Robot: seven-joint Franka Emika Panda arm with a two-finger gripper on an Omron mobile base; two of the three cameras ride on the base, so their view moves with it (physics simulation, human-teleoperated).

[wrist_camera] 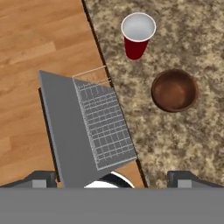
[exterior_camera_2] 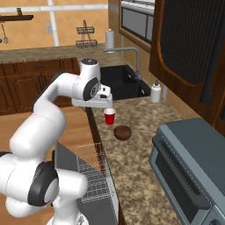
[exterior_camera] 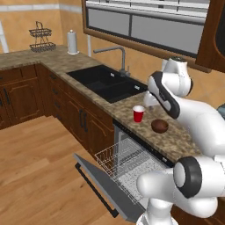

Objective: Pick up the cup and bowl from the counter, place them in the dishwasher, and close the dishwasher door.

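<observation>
The red cup (wrist_camera: 137, 34) with a white inside stands upright on the granite counter (wrist_camera: 183, 140), close to its front edge. The dark brown bowl (wrist_camera: 174, 90) sits upright beside it, a short gap apart; both also show as cup (exterior_camera: 138, 114) and bowl (exterior_camera: 159, 126). The dishwasher door (wrist_camera: 65, 131) is dropped fully open over the wood floor, and the white wire rack (wrist_camera: 105, 127) is pulled out above it. My gripper (wrist_camera: 113, 178) hangs high over the counter edge, open and holding nothing, with its fingertips (wrist_camera: 43, 177) far apart. In the right base view the gripper (exterior_camera_2: 105, 105) appears just above the cup (exterior_camera_2: 109, 117).
A black sink (exterior_camera: 107, 81) with a faucet (exterior_camera: 118, 55) lies left of the cup. A white soap dispenser (exterior_camera_2: 155, 92) stands just right of the sink. A grey toaster oven (exterior_camera_2: 193, 167) occupies the counter to the right. Dark upper cabinets (exterior_camera_2: 189, 44) hang overhead.
</observation>
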